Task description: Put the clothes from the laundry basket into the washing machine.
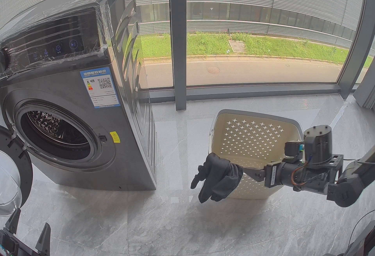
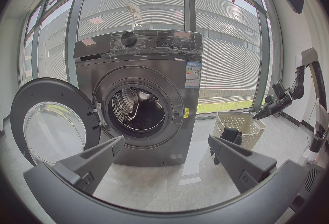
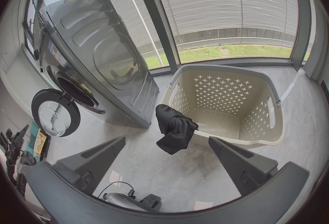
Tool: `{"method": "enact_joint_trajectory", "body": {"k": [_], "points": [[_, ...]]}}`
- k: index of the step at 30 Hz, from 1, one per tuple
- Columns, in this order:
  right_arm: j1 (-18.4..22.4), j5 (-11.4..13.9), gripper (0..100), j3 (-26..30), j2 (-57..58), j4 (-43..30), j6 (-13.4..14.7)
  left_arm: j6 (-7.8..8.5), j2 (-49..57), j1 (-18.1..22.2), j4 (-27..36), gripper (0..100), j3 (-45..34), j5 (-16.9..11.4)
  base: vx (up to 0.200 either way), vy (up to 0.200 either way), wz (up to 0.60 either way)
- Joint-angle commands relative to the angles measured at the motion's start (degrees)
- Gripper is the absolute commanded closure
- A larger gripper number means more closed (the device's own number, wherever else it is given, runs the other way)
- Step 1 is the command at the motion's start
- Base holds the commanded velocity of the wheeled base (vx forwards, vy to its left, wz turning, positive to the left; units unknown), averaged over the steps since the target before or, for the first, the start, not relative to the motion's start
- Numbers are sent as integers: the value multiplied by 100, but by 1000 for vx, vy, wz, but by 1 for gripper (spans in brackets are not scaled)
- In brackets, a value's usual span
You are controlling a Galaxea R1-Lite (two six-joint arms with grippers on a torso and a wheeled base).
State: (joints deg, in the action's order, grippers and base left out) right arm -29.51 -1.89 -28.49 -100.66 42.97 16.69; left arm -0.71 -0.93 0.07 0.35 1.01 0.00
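The grey washing machine (image 1: 117,112) stands on the left with its round door (image 1: 11,170) swung open and the drum (image 2: 138,111) dark inside. A cream laundry basket (image 1: 254,116) sits on the floor to its right. A black garment (image 1: 218,180) hangs over the basket's near rim (image 3: 219,139), toward the machine. My right gripper (image 1: 249,173) is open above the basket's near edge, pointing at the garment (image 3: 174,129) with nothing between its fingers. My left gripper (image 2: 166,141) is open low in front of the machine's door opening.
Glass window walls with a dark pillar (image 1: 177,34) run behind the machine and basket. Bare marble floor (image 1: 175,151) lies between them. A cable and a small black device (image 3: 137,200) lie on the floor near the right arm.
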Motion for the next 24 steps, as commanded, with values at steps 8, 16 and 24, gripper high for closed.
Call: {"method": "enact_joint_trajectory", "body": {"k": [8, 16, 24], "points": [[-204, -330, 0, -500, -1703, 352, -113, 0, 93, 1, -9, 0, -92, -18, 0, 0, 0], [-186, -400, 0, -649, -2687, 1363, -351, 0, 93, -7, 0, 0, -92, -18, 0, 0, 0], [-125, -277, 0, -974, -2942, 1548, -412, -8, 93, -7, 0, 0, -92, -53, 0, 0, 0]]}}
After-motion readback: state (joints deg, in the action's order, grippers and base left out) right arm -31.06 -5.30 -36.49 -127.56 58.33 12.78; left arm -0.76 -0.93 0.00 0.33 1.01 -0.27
